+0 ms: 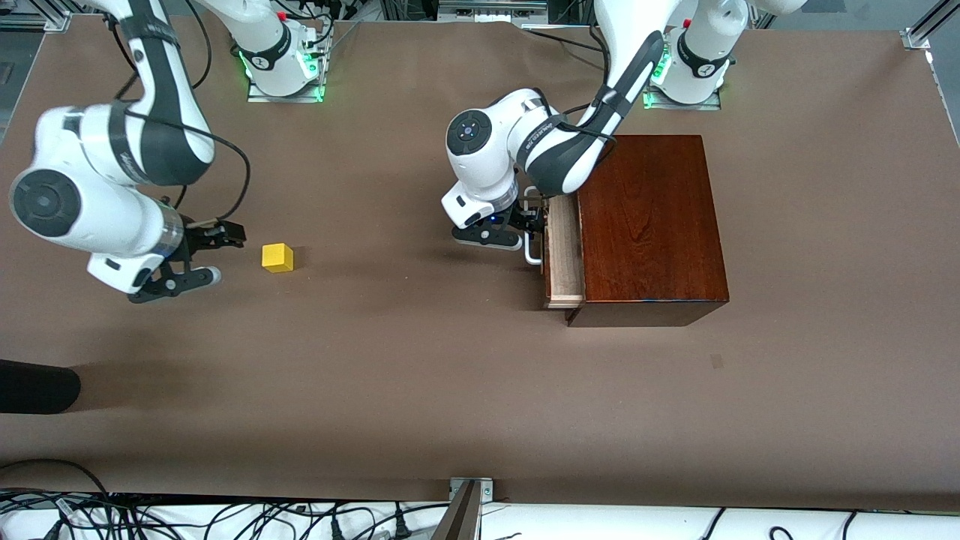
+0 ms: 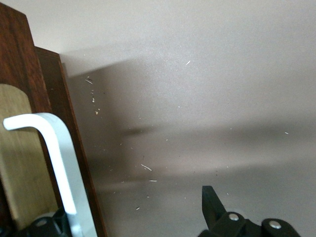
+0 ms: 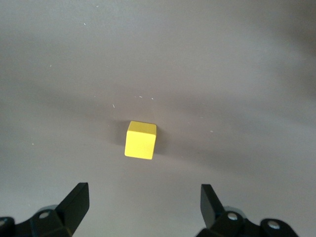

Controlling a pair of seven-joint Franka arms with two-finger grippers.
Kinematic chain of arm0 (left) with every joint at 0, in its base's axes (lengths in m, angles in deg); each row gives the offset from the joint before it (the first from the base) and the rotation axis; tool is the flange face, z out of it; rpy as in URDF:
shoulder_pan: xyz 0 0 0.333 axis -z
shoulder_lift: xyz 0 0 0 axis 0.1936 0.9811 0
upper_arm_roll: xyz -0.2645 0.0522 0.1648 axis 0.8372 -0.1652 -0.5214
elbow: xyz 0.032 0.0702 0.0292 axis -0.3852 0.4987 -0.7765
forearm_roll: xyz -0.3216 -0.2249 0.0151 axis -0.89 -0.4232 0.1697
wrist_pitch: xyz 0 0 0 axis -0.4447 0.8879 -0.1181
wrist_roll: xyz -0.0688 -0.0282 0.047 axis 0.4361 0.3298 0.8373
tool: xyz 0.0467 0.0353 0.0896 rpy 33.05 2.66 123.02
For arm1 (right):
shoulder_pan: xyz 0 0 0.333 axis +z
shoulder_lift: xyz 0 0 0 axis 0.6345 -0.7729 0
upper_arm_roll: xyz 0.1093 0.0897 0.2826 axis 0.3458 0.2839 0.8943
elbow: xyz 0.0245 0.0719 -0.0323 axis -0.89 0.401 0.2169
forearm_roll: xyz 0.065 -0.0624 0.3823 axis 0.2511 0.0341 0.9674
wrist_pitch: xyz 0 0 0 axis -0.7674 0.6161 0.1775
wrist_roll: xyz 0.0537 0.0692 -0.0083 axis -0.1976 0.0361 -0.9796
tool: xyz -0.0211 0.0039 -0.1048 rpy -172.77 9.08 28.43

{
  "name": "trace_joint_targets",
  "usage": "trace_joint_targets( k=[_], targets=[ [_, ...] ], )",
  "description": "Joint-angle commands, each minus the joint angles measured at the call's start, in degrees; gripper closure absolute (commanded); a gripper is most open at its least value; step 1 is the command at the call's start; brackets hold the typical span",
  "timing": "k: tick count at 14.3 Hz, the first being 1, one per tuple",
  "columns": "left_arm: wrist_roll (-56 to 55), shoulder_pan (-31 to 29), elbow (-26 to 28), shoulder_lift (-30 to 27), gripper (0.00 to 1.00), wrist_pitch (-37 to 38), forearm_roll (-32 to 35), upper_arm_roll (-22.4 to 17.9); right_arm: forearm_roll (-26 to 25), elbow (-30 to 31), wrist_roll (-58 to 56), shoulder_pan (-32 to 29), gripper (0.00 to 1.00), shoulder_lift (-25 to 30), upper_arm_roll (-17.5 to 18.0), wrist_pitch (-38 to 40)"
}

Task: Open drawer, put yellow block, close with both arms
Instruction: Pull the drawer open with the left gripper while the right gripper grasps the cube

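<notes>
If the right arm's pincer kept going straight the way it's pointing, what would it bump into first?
Most likely the yellow block: it sits on the table centred ahead of the open right pincer, with nothing between them, though the gap's depth is hard to judge.

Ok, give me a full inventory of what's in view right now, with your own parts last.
table: one, brown, under everything.
wooden box: one, glossy dark brown, on the table toward the left arm's end.
drawer: one, pale wood tray, pulled partly out of the wooden box.
handle: one, white bar, on the drawer front.
yellow block: one, bright yellow, on the table toward the right arm's end, apart from the wooden box.
dark object: one, black, at the view's edge near the front camera; can't identify it.
left end effector: black, at the handle, fingers open on either side of it.
right end effector: black, open, beside the yellow block, not touching it.
</notes>
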Motion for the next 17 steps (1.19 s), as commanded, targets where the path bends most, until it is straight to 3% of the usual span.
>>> trace_joint_targets(
  k=[1, 6, 13, 17],
  targets=[
    [0.34, 2.22, -1.48, 3.35, 0.00, -5.22, 1.70, 0.47, 1.77, 7.69, 1.14, 0.02, 0.00, 1.83, 0.27, -7.38],
    [-2.47, 2.49, -1.65, 4.14, 0.00, -5.65, 2.95, 0.56, 1.86, 22.02, 1.32, 0.02, 0.00, 1.04, 0.27, -29.00],
    [-4.41, 3.98, -4.99, 6.34, 0.00, -5.66, 4.27, 0.38, 2.12, 28.36, 6.94, 0.02, 0.00, -1.51, 1.32, -39.04],
    [-4.50, 4.86, -7.01, 7.84, 0.00, -5.66, 4.36, 0.12, 2.12, 29.78, 9.58, 0.02, 0.00, -1.77, 2.20, -40.72]
  ],
)
